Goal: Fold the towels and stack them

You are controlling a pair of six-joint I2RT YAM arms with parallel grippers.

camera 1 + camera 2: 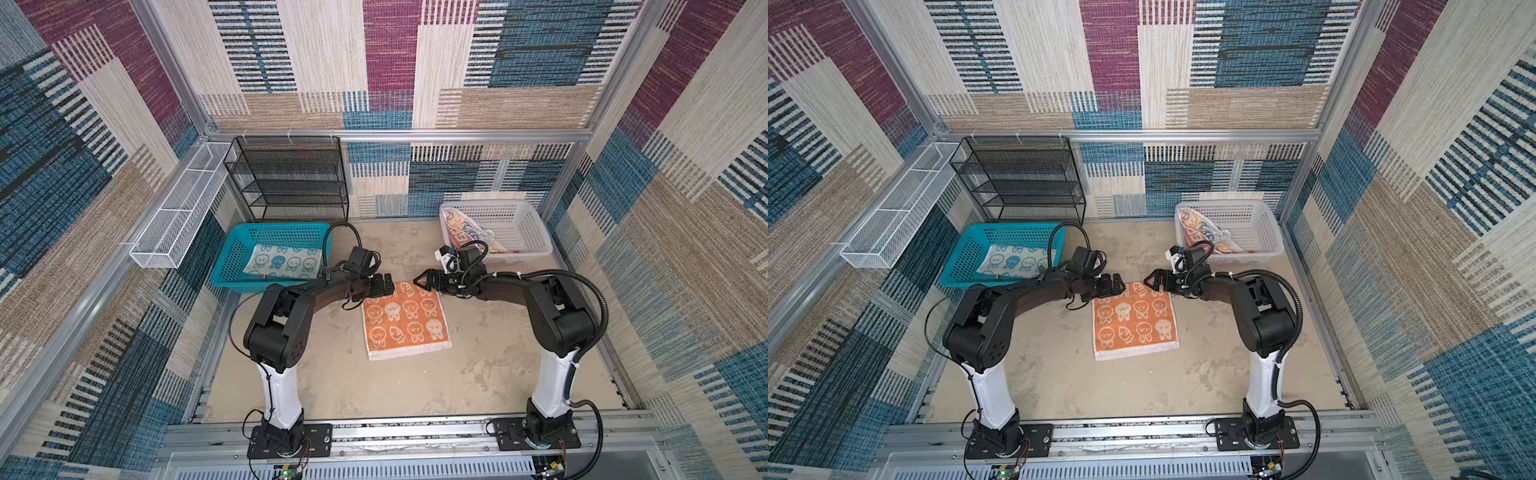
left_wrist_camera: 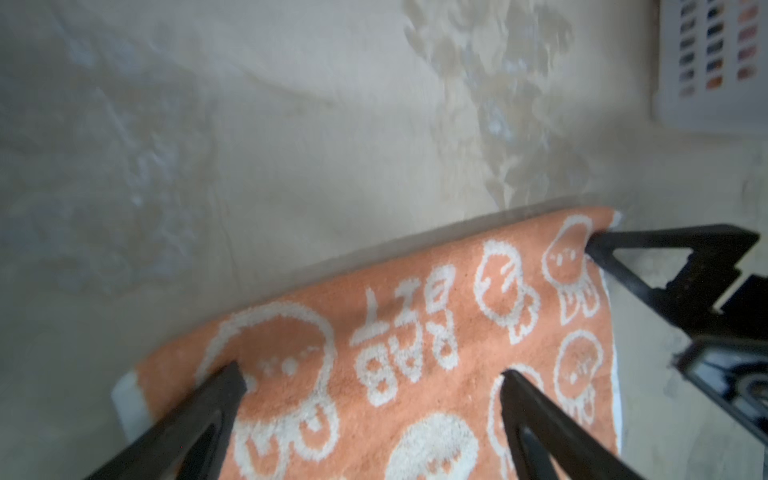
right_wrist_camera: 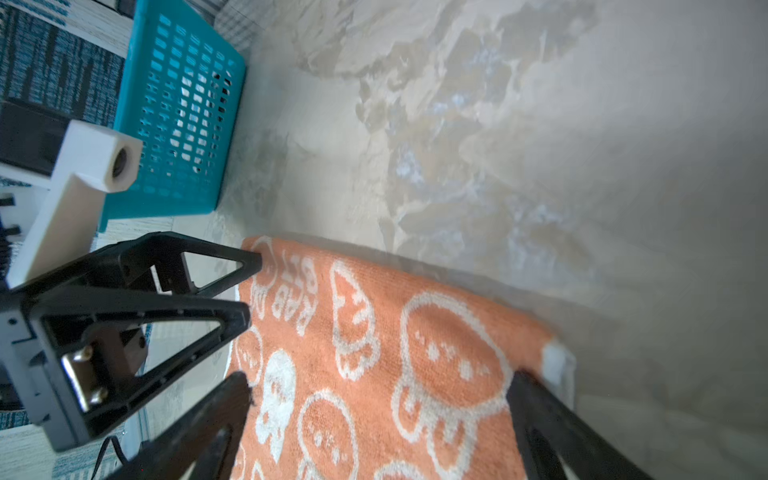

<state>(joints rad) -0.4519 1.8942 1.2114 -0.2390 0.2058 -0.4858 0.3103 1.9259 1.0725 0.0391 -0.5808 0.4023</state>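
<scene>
Straddling far corners of the orange towel (image 1: 405,318), left fingers (image 2: 216,399) and right fingers (image 3: 220,407) both spread apart, empty. Lay flat on the desk (image 1: 332,374), roughly square, the rest stretching toward the bases

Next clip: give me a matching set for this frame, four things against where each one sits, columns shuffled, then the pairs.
Things:
1. orange towel
2. blue-faced towel
3. crumpled towel
4. black mesh rack

Places:
A. in the white basket
B. behind the teal basket
C. spread flat on the table
D. inside the teal basket

Pairs: 1-C, 2-D, 3-A, 4-B
</scene>
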